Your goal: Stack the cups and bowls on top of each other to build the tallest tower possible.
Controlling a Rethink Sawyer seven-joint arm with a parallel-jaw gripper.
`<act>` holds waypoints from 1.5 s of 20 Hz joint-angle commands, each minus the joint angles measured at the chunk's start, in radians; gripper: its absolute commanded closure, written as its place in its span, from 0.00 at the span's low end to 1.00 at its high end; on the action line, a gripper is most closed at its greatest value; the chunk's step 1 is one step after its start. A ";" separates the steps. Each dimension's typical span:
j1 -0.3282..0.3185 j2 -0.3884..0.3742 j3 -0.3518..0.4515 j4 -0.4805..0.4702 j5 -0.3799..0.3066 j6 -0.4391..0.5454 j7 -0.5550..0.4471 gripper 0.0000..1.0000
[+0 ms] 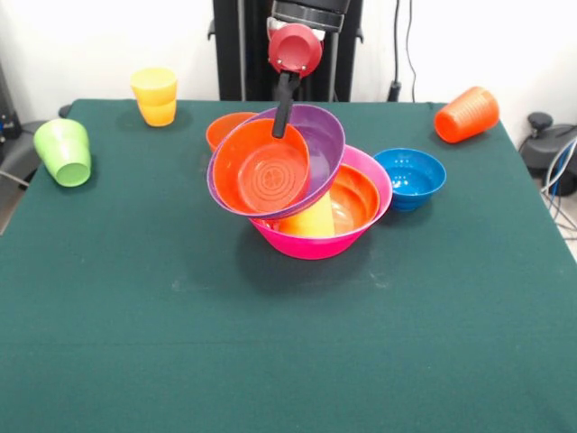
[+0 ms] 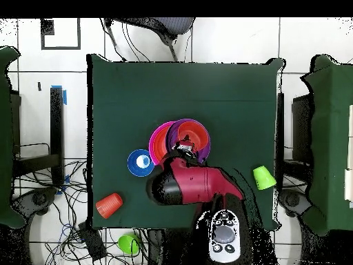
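The tower stands mid-table on the largest pink bowl (image 1: 311, 245) (image 2: 156, 140). In it sit a large orange bowl (image 1: 359, 197) and a yellow cup (image 1: 311, 219) lying on its side. My gripper (image 1: 283, 124) (image 2: 183, 147) comes down from above and is shut on the far rim of the purple bowl (image 1: 322, 133) (image 2: 193, 131). This bowl tips steeply toward the camera with a small orange bowl (image 1: 261, 169) nested in it, its lower edge on the pink bowl. One dark finger (image 1: 285, 99) shows inside the rim.
A second small orange bowl (image 1: 224, 126) sits behind the tower. The blue bowl (image 1: 411, 177) (image 2: 140, 163) is just right of it. An orange cup (image 1: 466, 115) (image 2: 109, 205) lies at the back right. Yellow cups (image 1: 155, 96) stand at the back left, and a green cup (image 1: 64, 152) (image 2: 262, 177) at the left edge.
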 commanded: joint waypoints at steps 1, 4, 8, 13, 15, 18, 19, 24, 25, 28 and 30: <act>0.034 0.031 0.071 0.030 0.028 0.098 0.235 0.00; 0.040 0.050 0.064 0.031 0.026 0.079 0.245 0.00; 0.038 0.042 0.067 0.043 0.037 0.100 0.247 0.00; 0.049 0.044 0.066 0.050 0.057 0.121 0.255 0.00; 0.038 0.033 0.079 0.060 0.064 0.136 0.245 0.00; 0.023 0.018 0.089 0.075 0.069 0.141 0.232 0.00; 0.020 0.015 0.090 0.078 0.070 0.140 0.229 0.00; 0.033 0.020 0.080 0.082 0.079 0.135 0.238 0.00; 0.032 0.019 0.082 0.084 0.080 0.136 0.238 0.00; 0.015 -0.009 0.101 0.101 0.086 0.158 0.224 0.00; -0.004 -0.051 0.119 0.124 0.091 0.180 0.205 0.00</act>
